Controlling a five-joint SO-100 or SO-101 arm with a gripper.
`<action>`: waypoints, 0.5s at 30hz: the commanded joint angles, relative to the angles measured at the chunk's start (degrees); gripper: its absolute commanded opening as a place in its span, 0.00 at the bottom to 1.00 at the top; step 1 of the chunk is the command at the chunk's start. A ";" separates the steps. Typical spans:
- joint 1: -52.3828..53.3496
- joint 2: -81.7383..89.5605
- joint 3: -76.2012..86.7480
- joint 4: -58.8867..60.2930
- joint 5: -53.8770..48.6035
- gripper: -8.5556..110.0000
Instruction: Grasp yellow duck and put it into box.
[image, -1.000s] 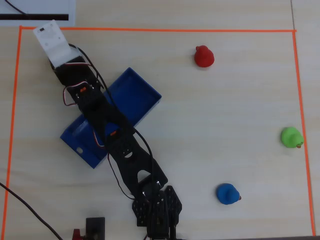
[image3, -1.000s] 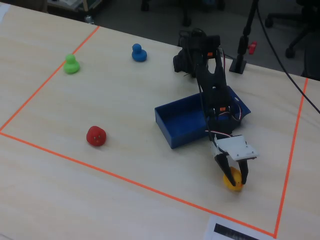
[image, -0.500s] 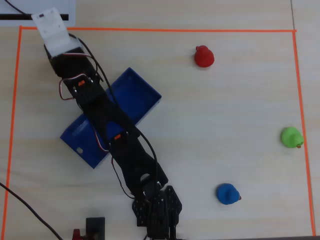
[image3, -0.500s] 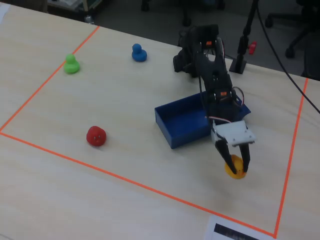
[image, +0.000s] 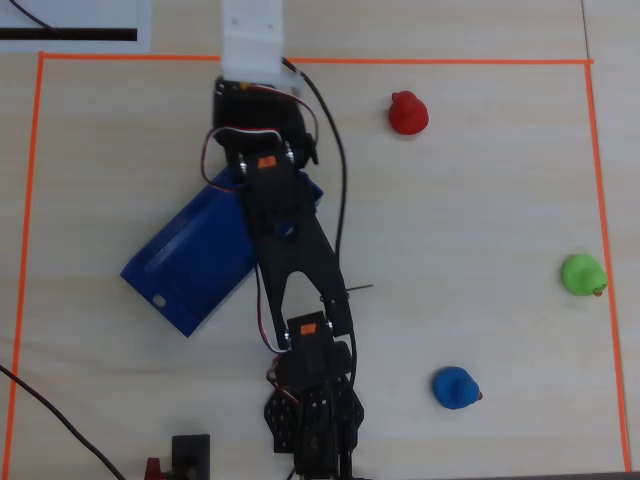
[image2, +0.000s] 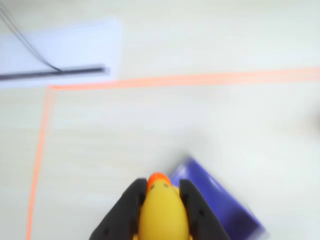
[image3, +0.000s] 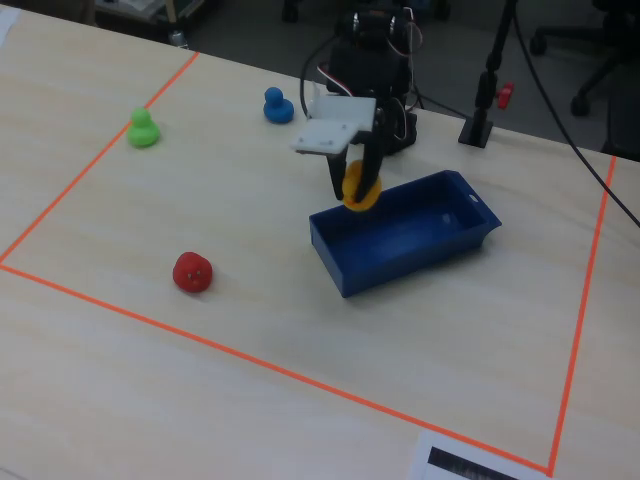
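My gripper (image3: 360, 180) is shut on the yellow duck (image3: 361, 192) and holds it in the air over the left end of the blue box (image3: 420, 245) in the fixed view. In the wrist view the duck (image2: 162, 212) sits between my two black fingers (image2: 131, 202), orange beak forward, with my gripper (image2: 162, 184) closed around it. A blurred corner of the box (image2: 220, 200) lies just to its right. In the overhead view the box (image: 185, 260) lies tilted, left of centre. My arm (image: 290, 240) crosses its right end and hides the duck and gripper.
A red duck (image3: 192, 272), a green duck (image3: 143, 128) and a blue duck (image3: 276, 104) stand apart on the table. Orange tape (image3: 250, 360) frames the work area. A black stand (image3: 482, 115) is by the arm's base. White paper (image2: 60, 50) lies outside the tape.
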 joint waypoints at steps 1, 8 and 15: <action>1.76 6.59 0.09 8.70 2.11 0.07; 1.93 10.20 4.92 15.64 7.38 0.07; 2.02 12.39 20.39 10.11 10.90 0.07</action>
